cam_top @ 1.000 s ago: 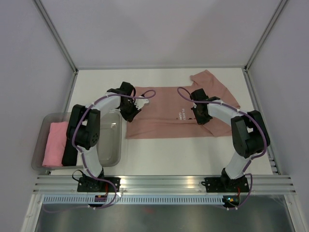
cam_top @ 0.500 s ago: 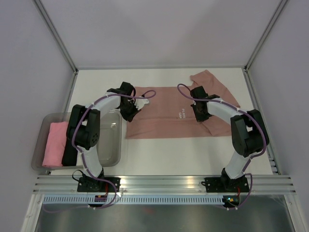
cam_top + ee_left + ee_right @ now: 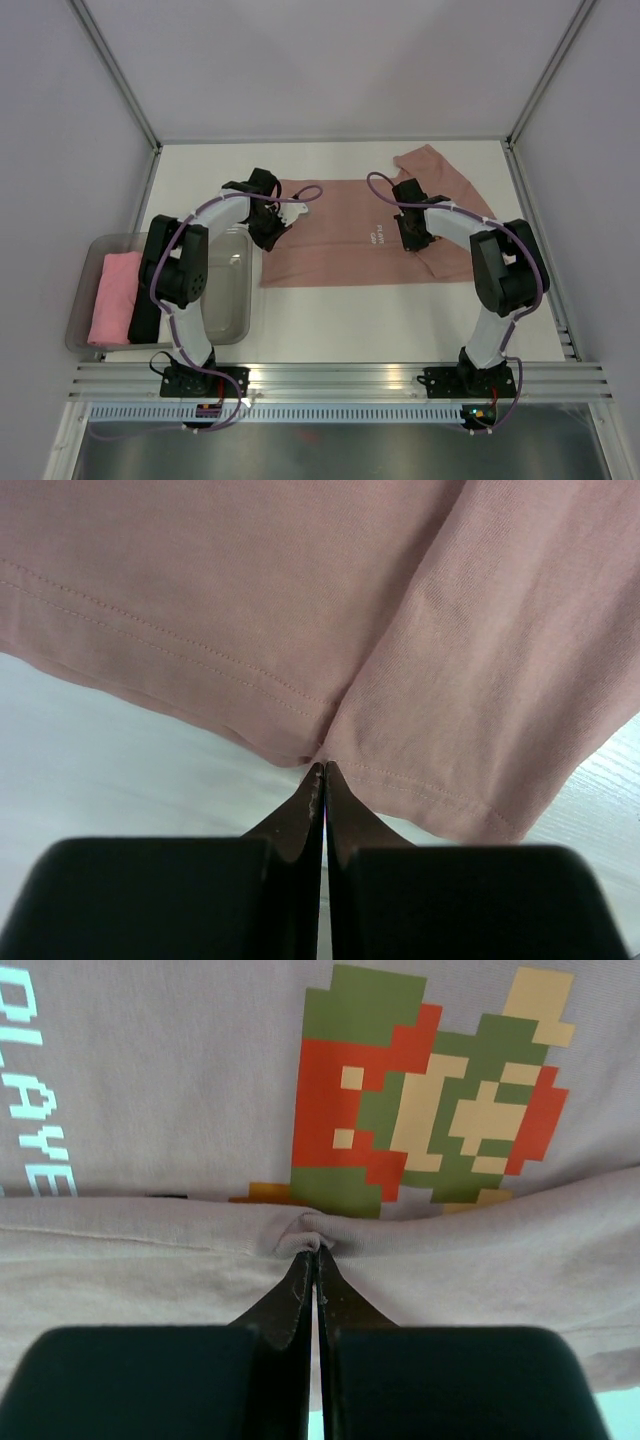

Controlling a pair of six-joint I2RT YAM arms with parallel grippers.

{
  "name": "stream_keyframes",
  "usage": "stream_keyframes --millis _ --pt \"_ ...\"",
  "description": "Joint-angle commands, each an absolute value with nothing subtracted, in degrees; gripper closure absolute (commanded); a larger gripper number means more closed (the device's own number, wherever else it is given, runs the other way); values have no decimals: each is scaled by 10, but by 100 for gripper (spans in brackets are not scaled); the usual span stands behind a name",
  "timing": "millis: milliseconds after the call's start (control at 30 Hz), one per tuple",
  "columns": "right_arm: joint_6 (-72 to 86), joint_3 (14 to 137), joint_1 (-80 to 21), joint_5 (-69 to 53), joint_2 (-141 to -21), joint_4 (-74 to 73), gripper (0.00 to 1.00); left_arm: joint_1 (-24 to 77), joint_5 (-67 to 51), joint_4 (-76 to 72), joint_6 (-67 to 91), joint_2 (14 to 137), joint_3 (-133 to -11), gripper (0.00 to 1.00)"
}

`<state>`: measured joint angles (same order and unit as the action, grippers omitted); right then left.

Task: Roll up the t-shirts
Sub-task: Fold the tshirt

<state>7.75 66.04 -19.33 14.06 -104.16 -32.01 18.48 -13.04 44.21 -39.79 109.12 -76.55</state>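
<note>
A dusty-rose t-shirt (image 3: 335, 240) lies spread flat on the white table, with one sleeve pointing to the far right. My left gripper (image 3: 268, 234) is at the shirt's left edge. In the left wrist view it (image 3: 322, 767) is shut, pinching the stitched hem (image 3: 400, 680). My right gripper (image 3: 411, 240) is on the shirt's right part. In the right wrist view it (image 3: 313, 1248) is shut on a small pucker of a folded cloth edge, just below the pixel figure (image 3: 420, 1100) and beside the white text (image 3: 35, 1090).
A clear plastic bin (image 3: 235, 300) stands at the left by the left arm. A rolled pink bundle (image 3: 113, 297) lies in its left part. Metal frame posts and grey walls close in the table on three sides.
My right gripper has moved slightly away from me. The left gripper has stayed in place.
</note>
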Motion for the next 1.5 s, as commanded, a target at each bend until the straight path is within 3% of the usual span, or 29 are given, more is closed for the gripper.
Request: stream_keyframes --millis 0,100,133,167,300,400,567,600,767,967,1367,1467 --pt "103 689 -191 147 -1054 -294 100 175 -114 461 -380 1100 -777 98" --pt "105 692 -190 131 -1058 -301 98 175 -112 462 -379 1099 -776 98" --pt "105 692 -190 127 -1057 -301 93 175 -107 462 -379 1099 -775 98" --pt "105 689 -190 126 -1053 -302 79 175 -105 462 -380 1097 -776 97" --pt "118 688 -187 103 -1025 -308 56 175 -89 461 -376 1095 -784 83" --pt "133 695 -174 91 -994 -320 49 176 -87 461 -369 1087 -794 80" --pt "192 675 -85 48 -920 -323 48 185 -133 462 -360 1042 -814 75" --pt "206 665 -64 47 -906 -317 48 190 -138 462 -363 1034 -810 68" --pt "300 557 103 55 -829 -294 53 261 -118 462 -383 978 -772 53" --pt "333 458 265 14 -809 -242 47 316 -89 457 -394 960 -676 47" --pt "325 441 291 33 -867 -171 48 333 -37 374 -403 986 -559 44" --pt "328 434 295 33 -877 -164 62 333 -30 351 -396 995 -550 48"
